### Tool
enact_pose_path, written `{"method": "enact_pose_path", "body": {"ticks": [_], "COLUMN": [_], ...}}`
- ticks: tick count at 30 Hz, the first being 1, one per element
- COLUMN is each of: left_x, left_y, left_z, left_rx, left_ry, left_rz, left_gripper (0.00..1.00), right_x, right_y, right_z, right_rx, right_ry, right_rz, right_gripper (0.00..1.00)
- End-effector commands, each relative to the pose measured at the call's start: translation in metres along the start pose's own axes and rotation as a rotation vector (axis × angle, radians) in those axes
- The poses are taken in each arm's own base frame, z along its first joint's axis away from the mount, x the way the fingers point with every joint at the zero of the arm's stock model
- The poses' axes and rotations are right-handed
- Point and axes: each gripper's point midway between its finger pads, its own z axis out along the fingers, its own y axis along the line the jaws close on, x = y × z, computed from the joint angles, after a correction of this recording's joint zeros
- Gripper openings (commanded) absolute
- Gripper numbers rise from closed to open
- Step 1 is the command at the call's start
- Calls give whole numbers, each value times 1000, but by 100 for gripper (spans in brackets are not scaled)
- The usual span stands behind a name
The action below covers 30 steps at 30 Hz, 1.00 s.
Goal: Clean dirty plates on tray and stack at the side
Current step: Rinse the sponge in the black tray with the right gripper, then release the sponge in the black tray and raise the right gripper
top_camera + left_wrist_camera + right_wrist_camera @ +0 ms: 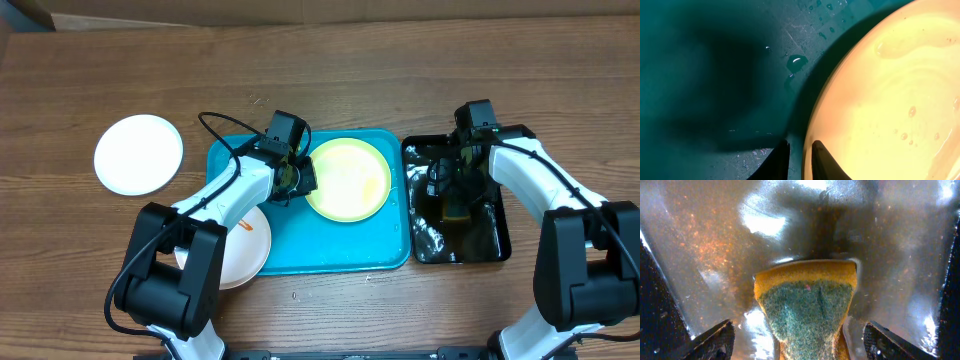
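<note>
A pale yellow-green plate (350, 180) lies wet in the far right part of the turquoise tray (300, 250). My left gripper (300, 178) is at the plate's left rim. In the left wrist view my fingers (799, 160) straddle the rim of this plate (890, 100), one finger inside and one outside over the tray floor (700, 75), nearly closed on it. A white plate (138, 153) lies on the table at the far left. Another white plate (248, 250) with an orange smear overlaps the tray's near left corner. My right gripper (452, 195) is open.
A black tray (500, 245) holding water stands right of the turquoise tray. A yellow sponge with a green scouring face (807, 305) lies in it between my open right fingers (800, 340). Water drops (796, 62) sit on the turquoise tray.
</note>
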Motion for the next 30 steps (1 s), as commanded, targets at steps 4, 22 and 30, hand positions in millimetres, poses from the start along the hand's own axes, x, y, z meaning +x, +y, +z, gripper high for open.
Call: {"method": "enact_pose_path", "body": {"ticks": [4,22,30], "left_x": [0,-1,3], "left_y": [1,1,3], "left_z": [-1,-1,1], "left_rx": [-15,-17,-22], "left_ry": [-9,-11,-4], "left_rz": [23,23,21], "left_gripper": [19,19,27], "right_x": [10,-27,-62], "right_y": [0,7,25], "right_z": [9,6,-38], "right_rx": [-3,-30,-85], "right_ry": [15,-134,-196], "right_rz": [-3,-67,-73], "right_gripper": [4,11,72]}}
